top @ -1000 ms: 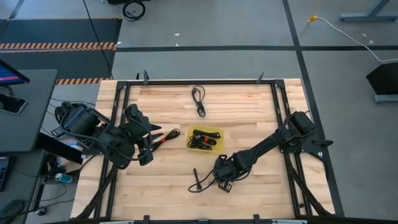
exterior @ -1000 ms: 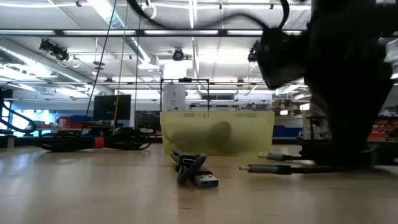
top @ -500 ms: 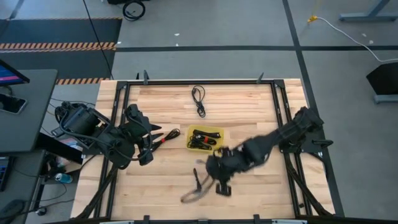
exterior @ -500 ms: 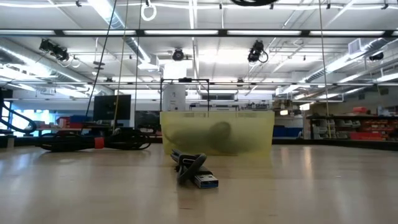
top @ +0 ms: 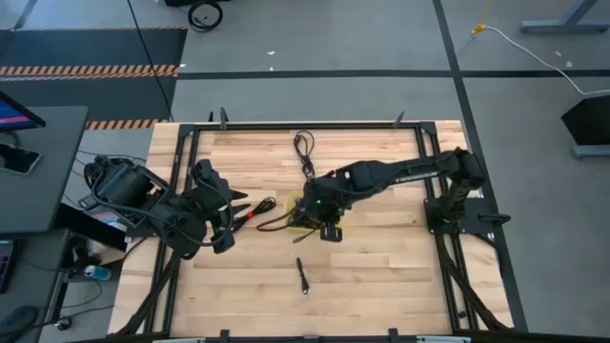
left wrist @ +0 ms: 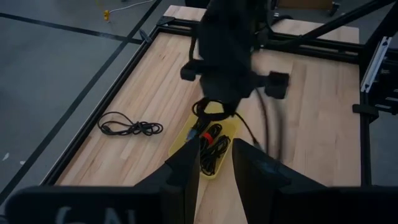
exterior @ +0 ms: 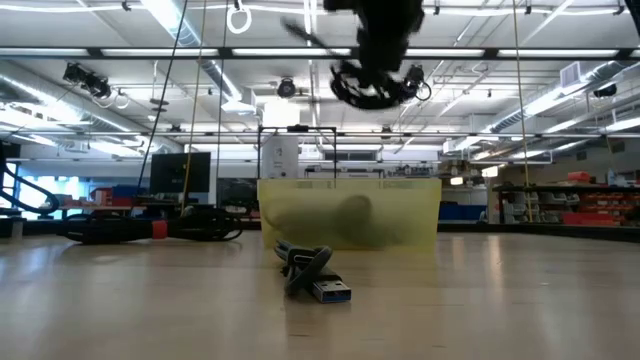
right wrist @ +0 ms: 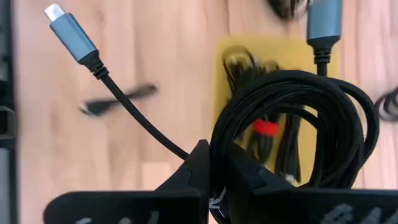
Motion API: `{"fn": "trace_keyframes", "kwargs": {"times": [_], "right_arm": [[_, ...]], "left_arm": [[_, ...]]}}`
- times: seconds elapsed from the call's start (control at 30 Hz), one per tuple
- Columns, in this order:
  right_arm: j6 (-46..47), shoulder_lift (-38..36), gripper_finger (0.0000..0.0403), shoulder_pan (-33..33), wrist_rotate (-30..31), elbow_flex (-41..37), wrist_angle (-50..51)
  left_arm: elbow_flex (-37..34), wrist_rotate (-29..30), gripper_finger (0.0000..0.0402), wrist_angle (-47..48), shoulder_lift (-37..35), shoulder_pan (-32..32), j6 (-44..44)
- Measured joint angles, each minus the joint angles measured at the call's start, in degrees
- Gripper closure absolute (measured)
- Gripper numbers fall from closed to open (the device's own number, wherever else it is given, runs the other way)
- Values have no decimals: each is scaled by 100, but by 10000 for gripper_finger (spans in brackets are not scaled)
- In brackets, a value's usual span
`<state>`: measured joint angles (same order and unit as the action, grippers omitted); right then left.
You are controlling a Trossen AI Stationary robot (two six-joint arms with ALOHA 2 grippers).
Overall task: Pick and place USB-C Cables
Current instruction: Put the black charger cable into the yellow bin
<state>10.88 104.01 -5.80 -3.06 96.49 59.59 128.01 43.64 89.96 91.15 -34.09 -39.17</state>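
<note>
Your right gripper point(top: 320, 211) hangs above the yellow tray point(top: 333, 203) near the middle of the table point(top: 381, 276), its fingers pinched together on a coiled black cable point(right wrist: 298, 118). In the right wrist view that coil loops over the fingers, with two loose ends running off it, each ending in a grey metal plug point(right wrist: 64, 25). Below it, inside the tray, you can see more black cables, one of them banded with a red tie point(right wrist: 266, 127). The low view shows the gripper high above the tray's translucent wall, with the coil dangling under it.

Your left gripper point(top: 229, 217) waits at the table's left side, pointing toward the tray; its two fingers point(left wrist: 186, 165) stand a little apart with nothing between them. Just beside it on the wood lies a cable with a red tie point(top: 255, 209).

Two more cables lie outside the tray: a looped one point(top: 304, 151) near the far edge, and a short one point(top: 302, 276) on bare wood on the near side of the tray, its silver plug point(exterior: 318, 277) showing in front of the tray in the low view.

You will find no brand, label or readable writing on the cables, tray or grippers.
</note>
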Motion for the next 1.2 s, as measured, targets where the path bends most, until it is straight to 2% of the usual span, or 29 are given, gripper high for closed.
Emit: {"fn": "trace_keyframes", "kwargs": {"times": [0.3,0.47,0.87,1.2], "right_arm": [[-25,2,379,275,-426,-1666,-1190],[189,-4,379,278,-457,-2298,-1750],[248,-4,379,364,-764,-2511,-2706],[386,-4,379,375,-884,-2817,-2803]], "left_arm": [[0,0,299,2,0,-1,85],[0,0,299,4,0,0,87],[0,0,299,4,0,-1,91],[0,0,299,6,0,-1,87]]}}
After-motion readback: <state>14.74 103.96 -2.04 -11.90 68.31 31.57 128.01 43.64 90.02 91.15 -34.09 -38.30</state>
